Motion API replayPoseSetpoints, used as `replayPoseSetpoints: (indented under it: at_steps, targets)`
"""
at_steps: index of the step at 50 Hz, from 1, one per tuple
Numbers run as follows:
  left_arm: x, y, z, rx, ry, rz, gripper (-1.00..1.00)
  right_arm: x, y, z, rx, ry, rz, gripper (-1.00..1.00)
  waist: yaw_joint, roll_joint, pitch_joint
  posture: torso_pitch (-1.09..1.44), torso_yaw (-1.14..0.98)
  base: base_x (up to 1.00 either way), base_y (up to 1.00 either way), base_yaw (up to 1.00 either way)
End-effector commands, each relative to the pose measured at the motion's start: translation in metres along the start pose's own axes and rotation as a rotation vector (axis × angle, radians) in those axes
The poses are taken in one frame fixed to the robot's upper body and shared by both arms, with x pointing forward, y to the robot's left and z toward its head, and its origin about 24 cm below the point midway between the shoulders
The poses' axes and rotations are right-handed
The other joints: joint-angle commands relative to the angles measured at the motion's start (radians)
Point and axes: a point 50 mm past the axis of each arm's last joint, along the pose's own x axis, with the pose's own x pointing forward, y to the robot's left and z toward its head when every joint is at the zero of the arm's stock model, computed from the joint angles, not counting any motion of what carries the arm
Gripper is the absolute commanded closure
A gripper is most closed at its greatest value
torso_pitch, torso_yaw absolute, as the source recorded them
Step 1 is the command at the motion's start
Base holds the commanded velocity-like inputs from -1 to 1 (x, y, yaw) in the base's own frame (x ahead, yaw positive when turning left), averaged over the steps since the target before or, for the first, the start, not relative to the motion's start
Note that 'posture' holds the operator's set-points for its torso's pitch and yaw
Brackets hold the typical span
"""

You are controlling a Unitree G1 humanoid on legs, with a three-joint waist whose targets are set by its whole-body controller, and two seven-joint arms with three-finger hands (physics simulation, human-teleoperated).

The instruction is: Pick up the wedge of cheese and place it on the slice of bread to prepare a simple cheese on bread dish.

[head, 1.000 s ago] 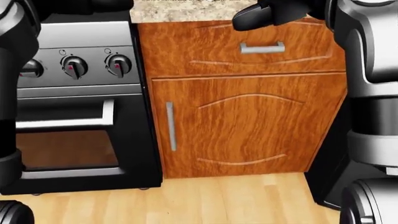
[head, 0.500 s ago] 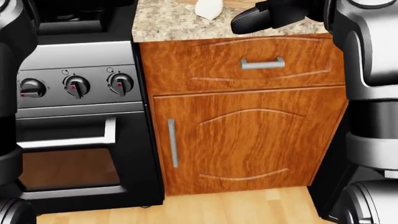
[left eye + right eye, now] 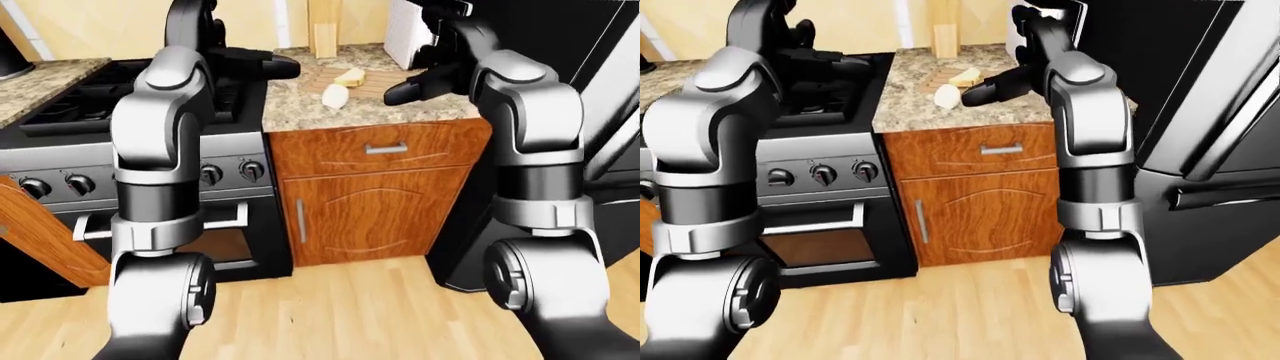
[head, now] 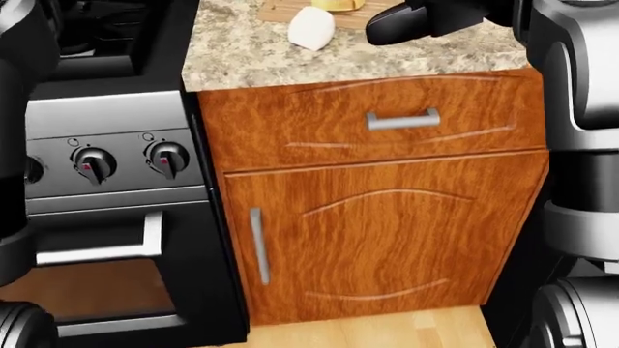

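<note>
The robot stands by a speckled worktop [image 3: 400, 112] with a brown cupboard [image 4: 387, 239] and a drawer [image 4: 368, 119] under it. On the worktop lies a wooden board [image 3: 375, 81]. The yellow bread [image 3: 349, 76] sits on the board. The white cheese [image 3: 335, 95] lies just beside the bread, lower in the left-eye view, at the edge of the board. In the head view the cheese shows near the top, and only a bit of the bread peeks in above it. The right robot hand [image 3: 415, 88] is black and hangs over the worktop, just to the right of the cheese and bread. It holds nothing, but I cannot tell if its fingers are open or closed. The left robot hand [image 3: 262, 63] is up over the stove [image 3: 90, 112], to the left of the board. It also holds nothing, and its fingers are too dark to tell if they are open. The stove has round knobs [image 4: 130, 162] and an oven door [image 4: 96, 283] below them. A white box [image 3: 405, 41] stands on the worktop above the right robot hand in the left-eye view. A big black fridge [image 3: 1200, 135] is on the right. The floor [image 3: 350, 315] is light wood.
</note>
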Motion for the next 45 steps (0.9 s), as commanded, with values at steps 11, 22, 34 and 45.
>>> replayPoseSetpoints:
  at_steps: [11,22,34,45]
  targets:
    - [-0.0034,0.0057,0.0213,-0.004,-0.088,0.023,-1.00,-0.0047,-0.0003,0.0269,-0.020,-0.093,0.000,-1.00,0.020,-0.059,-0.024,0.00,0.00,0.24,0.00,0.00]
    - [-0.0030,0.0047,0.0254,-0.002,-0.093,0.022,-1.00,-0.0058,-0.0010,0.0315,-0.024,-0.097,0.001,-1.00,0.019,-0.098,-0.027,0.00,0.00,0.24,0.00,0.00]
    - [-0.0029,0.0055,0.0278,-0.003,-0.096,0.025,-1.00,-0.0050,-0.0005,0.0289,-0.024,-0.091,0.002,-1.00,0.008,-0.009,-0.037,0.00,0.00,0.24,0.00,0.00]
    - [-0.0038,0.0091,0.0279,-0.006,-0.095,0.033,-1.00,-0.0038,0.0027,0.0242,-0.025,-0.087,0.008,-1.00,0.030,-0.136,-0.030,0.00,0.00,0.24,0.00,0.00]
